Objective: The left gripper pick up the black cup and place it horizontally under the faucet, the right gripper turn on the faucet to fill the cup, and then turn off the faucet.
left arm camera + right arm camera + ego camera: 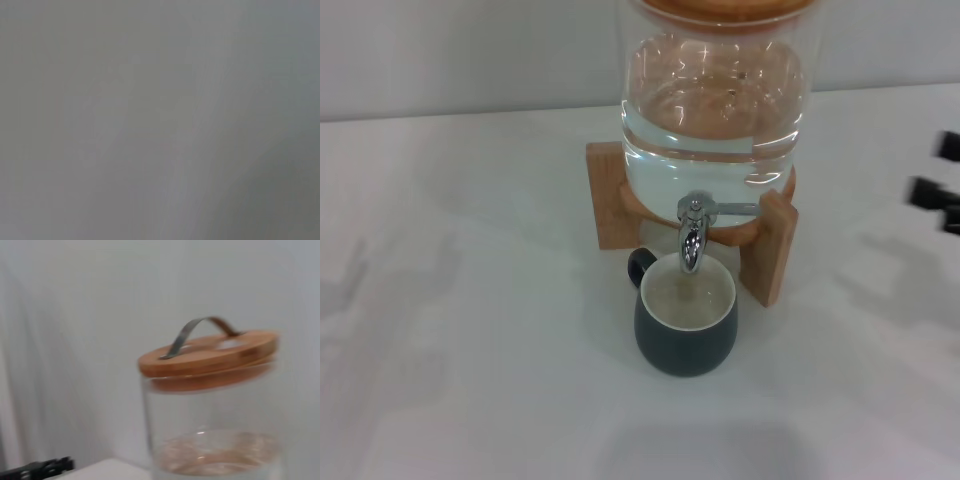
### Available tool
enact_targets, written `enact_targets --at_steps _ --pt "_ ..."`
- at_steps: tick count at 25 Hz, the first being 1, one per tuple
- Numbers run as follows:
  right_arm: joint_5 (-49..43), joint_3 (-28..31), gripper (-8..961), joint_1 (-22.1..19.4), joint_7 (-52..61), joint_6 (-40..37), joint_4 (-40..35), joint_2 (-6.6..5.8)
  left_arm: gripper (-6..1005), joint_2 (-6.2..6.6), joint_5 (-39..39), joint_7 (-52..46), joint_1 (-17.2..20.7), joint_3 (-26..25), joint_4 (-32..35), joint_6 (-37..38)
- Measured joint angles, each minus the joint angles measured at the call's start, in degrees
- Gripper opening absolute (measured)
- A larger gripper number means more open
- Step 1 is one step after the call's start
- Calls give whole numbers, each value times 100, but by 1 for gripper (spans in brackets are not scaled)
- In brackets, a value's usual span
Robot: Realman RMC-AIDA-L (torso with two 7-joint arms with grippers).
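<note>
Black cup [685, 320] stood upright under faucet [693, 232], mid-bench [470, 350]. Right gripper [935, 185] seen at right edge; jaws' state cannot be told. Left gripper unseen.

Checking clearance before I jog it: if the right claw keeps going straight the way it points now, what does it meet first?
Probably the glass jar: the right claw, at the head view's right edge, points leftward at it, and its wrist camera faces the jar's upper part and wooden lid. Depth is unclear.

Right end effector [942, 183] at far right edge, blurred.
</note>
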Motion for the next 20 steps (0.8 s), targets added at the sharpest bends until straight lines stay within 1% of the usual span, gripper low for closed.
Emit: enact_targets --at_steps 2,5,6,7,8,10,11,14,17,20 --pt "193 415 736 40 -430 344 577 0 638 12 -191 67 31 0 3 -26" --pt "473 828 737 93 -1154 643 1468 0 638 59 -400 93 50 -21 11 -63" --pt "596 953 737 136 -1468 713 1890 0 638 76 -435 94 58 -51 11 -66" --pt "596 953 737 136 -1468 713 1890 0 638 90 -457 94 64 -94 12 -70" --pt "867 1199 737 279 -2167 867 2786 -1 638 99 -464 95 70 -133 13 -72" --pt "1018 1375 737 370 -2567 963 3348 -1 638 107 -465 96 76 -238 37 -76" --pt "1172 1556 737 467 -2975 1071 3918 -3 638 107 -465 96 76 -238 37 -76" --pt "1395 1985 736 661 -3872 1304 5091 -5 638 110 -466 97 91 -288 103 -77" --pt "1441 2321 736 778 -4388 1375 5790 -14 638 112 -466 97 92 -289 146 -74" --pt "1444 2427 736 788 -4618 1348 6038 -19 638 113 -466 97 90 -289 151 -75"
